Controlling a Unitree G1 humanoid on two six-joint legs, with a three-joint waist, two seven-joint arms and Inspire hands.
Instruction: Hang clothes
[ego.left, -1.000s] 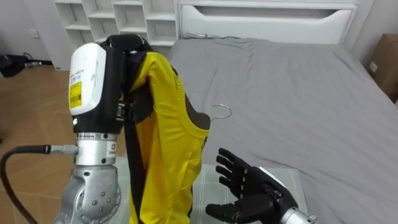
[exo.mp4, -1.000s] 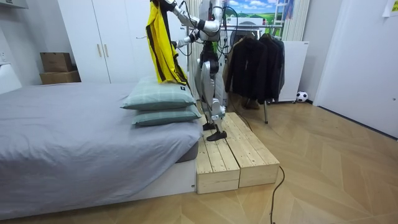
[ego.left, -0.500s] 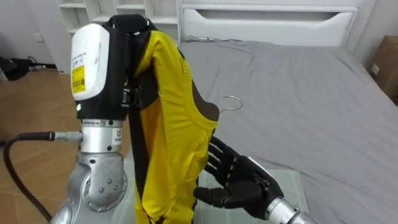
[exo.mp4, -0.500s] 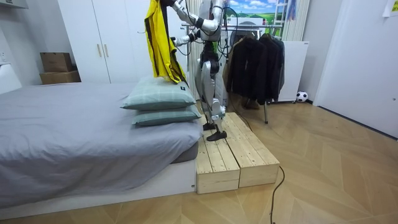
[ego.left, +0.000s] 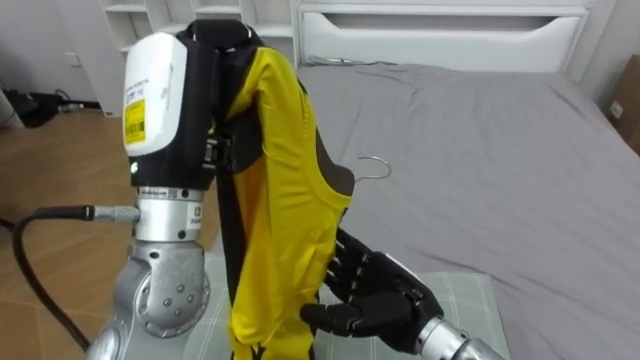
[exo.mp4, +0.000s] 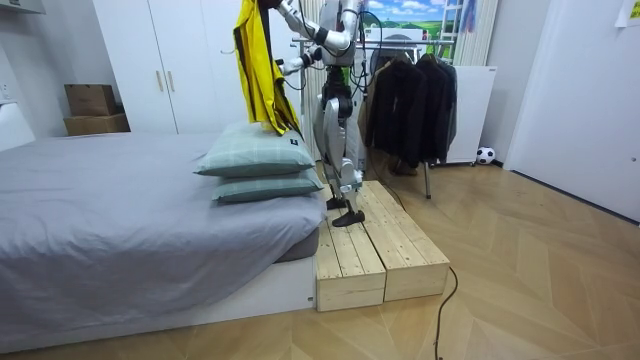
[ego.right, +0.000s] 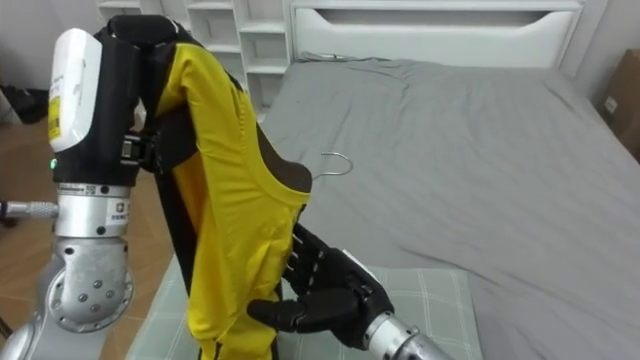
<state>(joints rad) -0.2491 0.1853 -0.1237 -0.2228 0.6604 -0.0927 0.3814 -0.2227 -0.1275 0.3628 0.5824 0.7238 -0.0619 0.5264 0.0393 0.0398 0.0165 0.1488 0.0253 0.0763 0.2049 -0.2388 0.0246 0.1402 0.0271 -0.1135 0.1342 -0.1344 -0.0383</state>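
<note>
Stands on the wooden platform (exo.mp4: 380, 250) at the pillow end of the bed (ego.left: 480, 150), both arms raised. Carries the yellow garment (ego.left: 280, 200) high in the upper left of the eye views, draped over the left hand (ego.left: 215, 45); that hand is clamped under the cloth. Falls from there to the bottom edge, dark lining on the inner side, with a hanger (ego.left: 372, 165) in the neck, its wire hook poking toward frame centre. Meets the garment's right edge with the right hand (ego.left: 385, 295) at lower centre, fingers apart and nearly straight on the cloth, thumb across the front. Leaves open grey bedding across the right half, up to the white headboard (ego.left: 430, 40) along the top edge. Shows a checked pillow (ego.left: 465, 300) just below the right hand and, in the room view, a clothes rack (exo.mp4: 410, 105) of dark jackets close behind, right of centre.
</note>
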